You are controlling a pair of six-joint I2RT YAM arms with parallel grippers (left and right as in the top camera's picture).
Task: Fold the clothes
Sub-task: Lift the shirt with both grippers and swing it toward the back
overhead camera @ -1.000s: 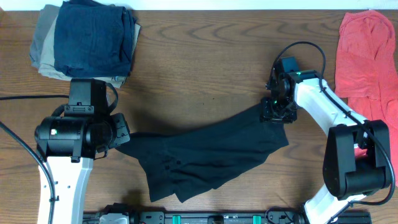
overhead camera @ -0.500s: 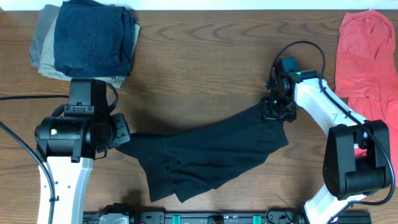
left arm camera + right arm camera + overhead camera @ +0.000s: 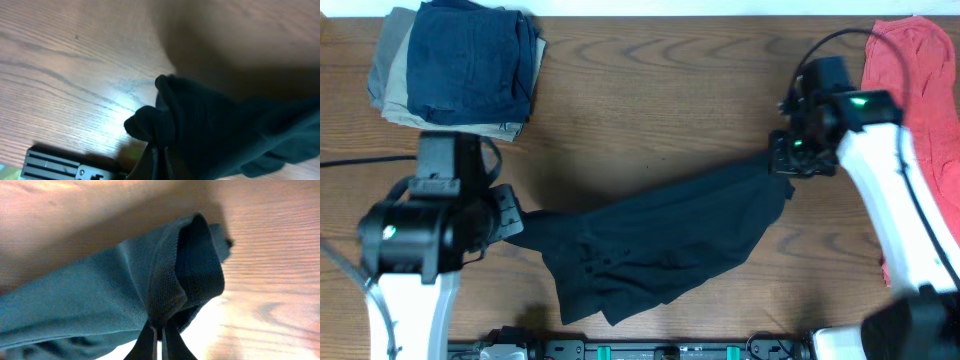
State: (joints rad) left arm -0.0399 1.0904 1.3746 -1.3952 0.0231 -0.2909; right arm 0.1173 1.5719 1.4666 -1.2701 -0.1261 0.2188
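- Overhead: black garment (image 3: 660,245) lies across the frame's centre, slanting from lower left to upper right (rumpled at its lower edge).
- Left gripper (image 3: 515,222) clamped on its left end.
- Right gripper (image 3: 788,165) pinched on its right end.

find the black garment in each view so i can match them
Overhead: black garment spans the lower middle, stretched between left tool and right tool.
Left wrist: fills the lower right, its bunched end pinched at bottom centre.
Right wrist: runs from lower left to centre, fold pinched at bottom.
Shared landmark: the wood-grain table under it.
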